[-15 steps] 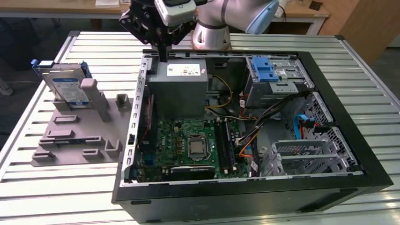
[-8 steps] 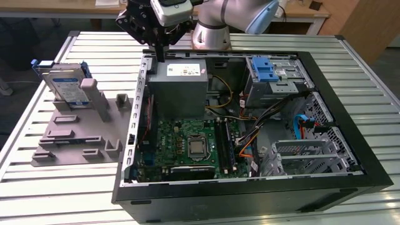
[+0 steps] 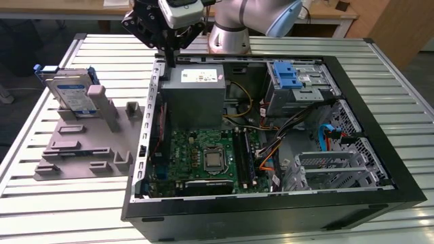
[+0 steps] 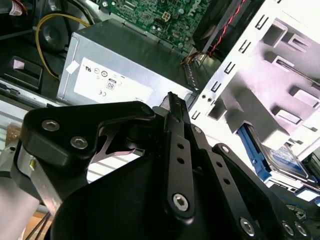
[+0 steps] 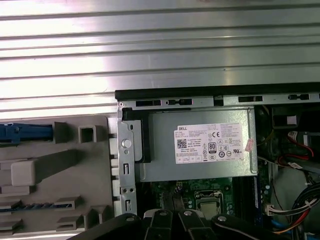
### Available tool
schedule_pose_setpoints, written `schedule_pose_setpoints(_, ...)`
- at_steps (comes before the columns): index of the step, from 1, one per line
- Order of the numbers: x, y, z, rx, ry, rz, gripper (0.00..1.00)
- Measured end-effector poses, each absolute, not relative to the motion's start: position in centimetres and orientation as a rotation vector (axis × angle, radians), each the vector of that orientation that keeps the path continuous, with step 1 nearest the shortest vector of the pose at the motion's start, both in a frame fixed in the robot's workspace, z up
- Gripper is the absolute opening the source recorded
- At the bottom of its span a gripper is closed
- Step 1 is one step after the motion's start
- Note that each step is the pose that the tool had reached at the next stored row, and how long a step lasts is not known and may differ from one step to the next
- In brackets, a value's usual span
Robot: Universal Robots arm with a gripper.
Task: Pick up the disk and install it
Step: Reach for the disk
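open PC case, grey PSU, mobo, slatted table

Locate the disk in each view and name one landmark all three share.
Exterior view: the disk stands on edge in the grey holder at the exterior view's left, outside the computer case.
Second wrist view: the disk sits behind the holder's pale posts, with its blue frame showing.
First wrist view: the disk's blue frame shows at the holder's side away from the case.
Shared landmark: the grey metal box with a white sticker.
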State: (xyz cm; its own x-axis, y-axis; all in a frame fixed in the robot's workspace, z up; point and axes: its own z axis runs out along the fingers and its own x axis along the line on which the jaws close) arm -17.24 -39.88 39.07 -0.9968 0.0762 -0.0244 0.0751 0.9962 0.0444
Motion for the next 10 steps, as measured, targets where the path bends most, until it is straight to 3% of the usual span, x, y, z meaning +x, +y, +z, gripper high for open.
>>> schedule_pose_setpoints(10, -18.02, -39.87, 39.05, 0.118, 3.112, 0.068, 0.11)
